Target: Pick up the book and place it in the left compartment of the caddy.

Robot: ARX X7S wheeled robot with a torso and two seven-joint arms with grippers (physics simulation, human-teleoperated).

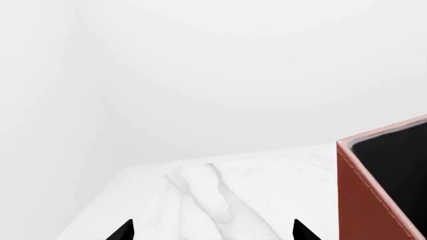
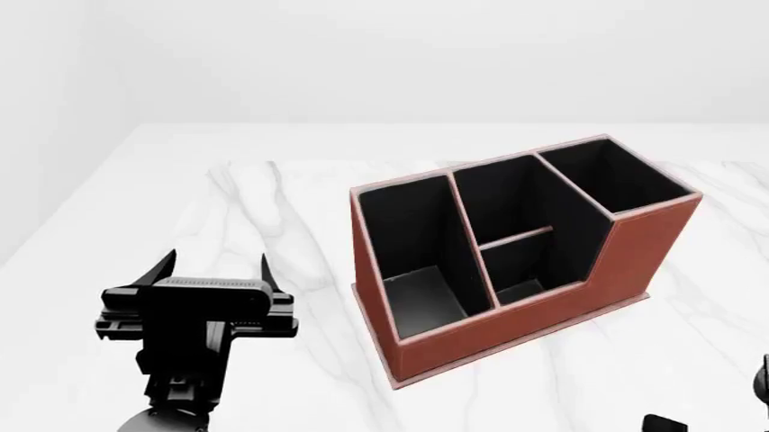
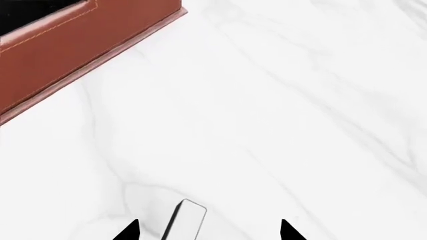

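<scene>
Book [image 3: 185,220] stands on edge on marble between the right claw's [image 3: 208,231] spread tips — untouched, caddy [image 3: 80,45] apart.

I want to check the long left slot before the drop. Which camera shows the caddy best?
The head view: the whole caddy shows, with its left compartment open from above. The left wrist view catches only one corner and a bit of black lining; the right wrist view shows just an outer wall and base edge.

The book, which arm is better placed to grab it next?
Right. The book stands on the table between the open right claw's fingertips in the right wrist view. The left claw hangs open left of the caddy, with no book near it.
</scene>
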